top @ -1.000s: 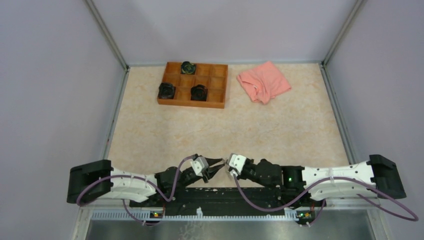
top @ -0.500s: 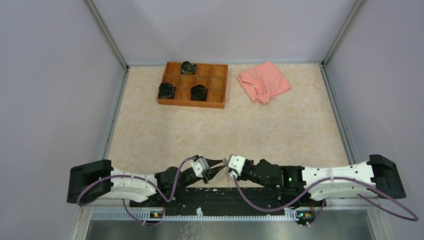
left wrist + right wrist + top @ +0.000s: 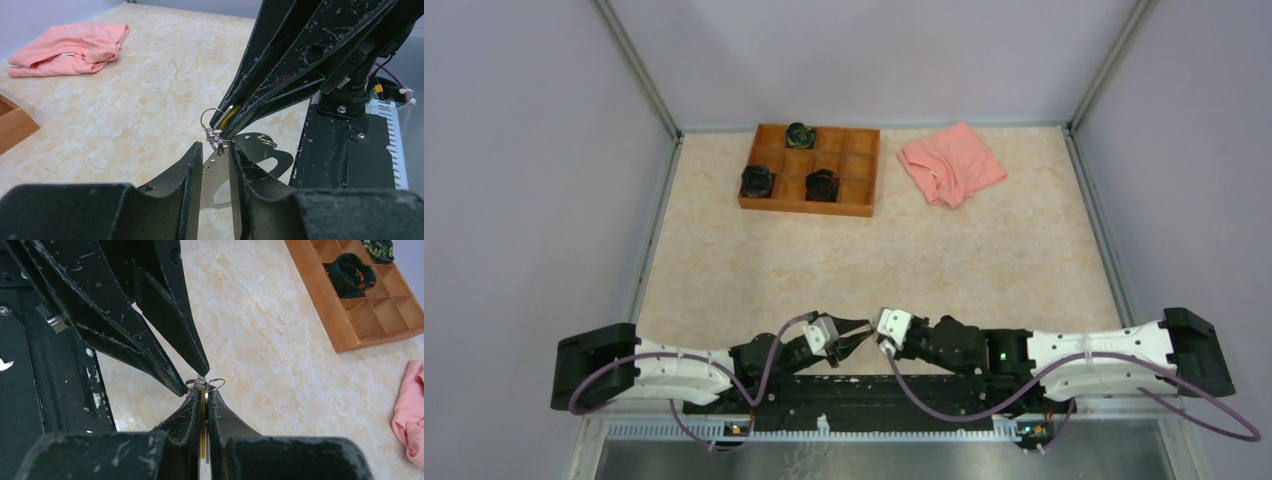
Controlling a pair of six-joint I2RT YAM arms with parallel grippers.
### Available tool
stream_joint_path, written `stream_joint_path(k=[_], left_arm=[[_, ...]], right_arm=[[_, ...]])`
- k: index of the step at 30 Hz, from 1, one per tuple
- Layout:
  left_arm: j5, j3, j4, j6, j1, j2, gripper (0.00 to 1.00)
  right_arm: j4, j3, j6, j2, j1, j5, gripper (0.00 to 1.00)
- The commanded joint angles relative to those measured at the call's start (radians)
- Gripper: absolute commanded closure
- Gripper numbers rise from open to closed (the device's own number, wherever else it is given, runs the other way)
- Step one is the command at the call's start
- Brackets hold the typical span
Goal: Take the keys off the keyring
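The keyring [image 3: 220,172], a flat silvery plate with small holes along its rim, sits between my left gripper's [image 3: 216,147] fingers, held above the table. Small wire rings [image 3: 212,131] join it to the key with the yellow head [image 3: 228,115]. My right gripper [image 3: 205,391] is shut on that key [image 3: 202,430], and its fingers [image 3: 280,70] come in from the upper right of the left wrist view. In the top view the left gripper [image 3: 860,333] and right gripper [image 3: 880,332] meet tip to tip near the table's front edge. Other keys are hidden.
A wooden compartment tray [image 3: 804,207] with three black round objects [image 3: 757,181] stands at the back. A pink cloth [image 3: 951,163] lies at the back right. The black arm mount [image 3: 864,392] runs just below the grippers.
The left arm has shifted slightly to the left and both gripper tips have hardly moved. Both grips are unchanged.
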Motion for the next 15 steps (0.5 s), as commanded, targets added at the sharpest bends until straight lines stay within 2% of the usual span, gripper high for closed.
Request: stream_joint_path(k=[1,15], left_arm=[[0.012,-0.092,-0.006,0.027,-0.003,-0.029,0.69],[0.006,-0.068,-0.029,0.036,-0.003,-0.018,0.72]], right_arm=[[0.0,0.068,-0.012,0.018,0.011,-0.021,1.0],[-0.039,0.105,-0.007,0.037,0.013,-0.07,1.0]])
